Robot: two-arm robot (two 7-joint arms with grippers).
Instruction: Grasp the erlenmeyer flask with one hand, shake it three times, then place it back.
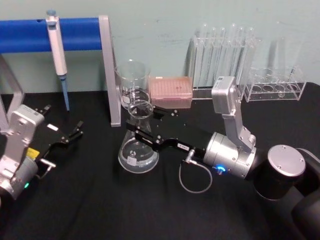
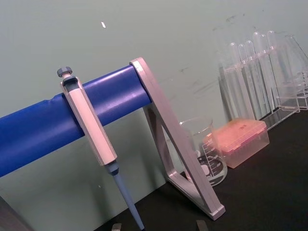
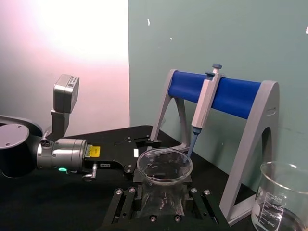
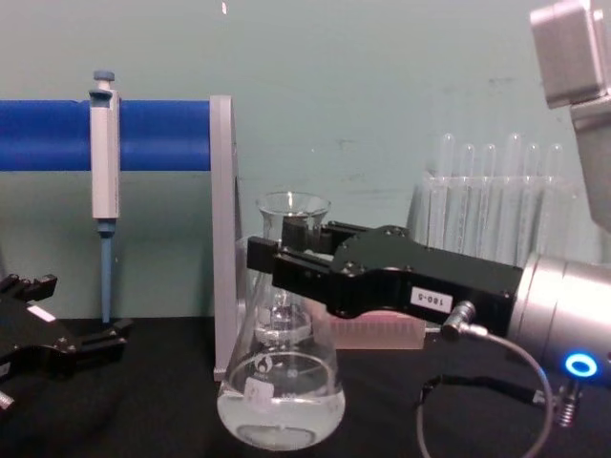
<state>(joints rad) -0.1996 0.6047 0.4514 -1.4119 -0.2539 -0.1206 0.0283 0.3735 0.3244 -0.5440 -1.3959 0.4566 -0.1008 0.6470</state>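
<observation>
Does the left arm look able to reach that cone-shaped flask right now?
Probably not cleanly: the right gripper is at the neck of the erlenmeyer flask, taking the grasping spot; the left gripper rests off to its side.

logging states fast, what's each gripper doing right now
left gripper: open, holding nothing
right gripper: closed on the neck of the erlenmeyer flask
</observation>
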